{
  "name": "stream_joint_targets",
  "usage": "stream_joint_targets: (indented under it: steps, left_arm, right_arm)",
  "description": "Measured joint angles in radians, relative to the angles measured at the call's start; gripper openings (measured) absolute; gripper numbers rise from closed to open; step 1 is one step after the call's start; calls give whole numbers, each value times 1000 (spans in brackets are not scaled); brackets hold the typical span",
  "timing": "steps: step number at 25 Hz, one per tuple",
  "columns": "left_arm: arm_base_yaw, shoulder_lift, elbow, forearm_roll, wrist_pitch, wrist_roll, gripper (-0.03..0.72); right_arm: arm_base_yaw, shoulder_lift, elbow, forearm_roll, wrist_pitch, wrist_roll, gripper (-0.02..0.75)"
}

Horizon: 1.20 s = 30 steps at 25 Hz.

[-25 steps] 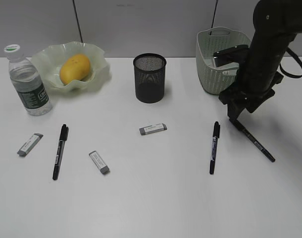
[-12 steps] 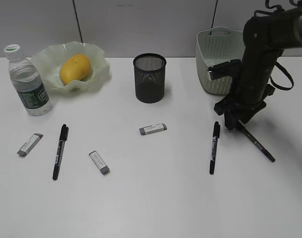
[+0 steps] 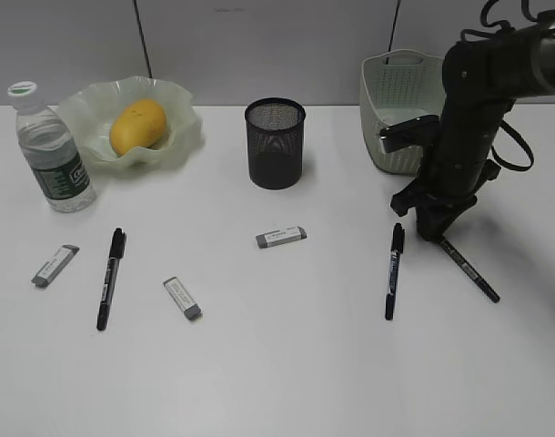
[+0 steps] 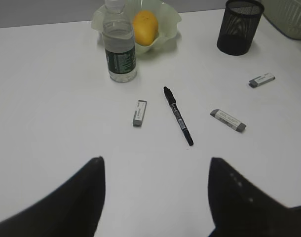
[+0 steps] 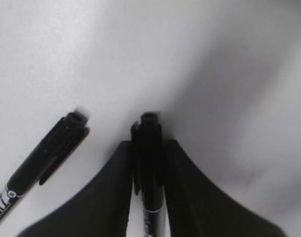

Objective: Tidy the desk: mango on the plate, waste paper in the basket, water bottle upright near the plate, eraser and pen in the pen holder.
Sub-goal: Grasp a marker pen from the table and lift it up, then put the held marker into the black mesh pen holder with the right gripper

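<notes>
now the pen (image 5: 149, 163) sits pinched between the right gripper (image 5: 148, 170) fingers.

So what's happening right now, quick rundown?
Right gripper shut on pen, far end on desk. Left gripper open, empty. Second pen lies alongside, apart. Pen holder unobstructed.

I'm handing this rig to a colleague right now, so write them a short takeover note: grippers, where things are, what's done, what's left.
Right gripper: shut on the rightmost pen, whose far end lies on the desk.
Left gripper: open, empty, hovering over the desk.
Done: mango on the plate; water bottle upright beside the plate.
Left: three pens, the gripped one, the middle-right pen and the left pen, plus three erasers go into the pen holder.
No waste paper visible on the desk; the inside of the basket is mostly hidden.
</notes>
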<state>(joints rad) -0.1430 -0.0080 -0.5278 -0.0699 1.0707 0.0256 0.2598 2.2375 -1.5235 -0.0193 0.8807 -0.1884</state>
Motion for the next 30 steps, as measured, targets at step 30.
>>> stream_joint_targets:
  steps: [30]
  left_arm:
    - [0,0,0,0,0,0,475]
  right_arm:
    - [13,-226,-342,399,-222,-133,152]
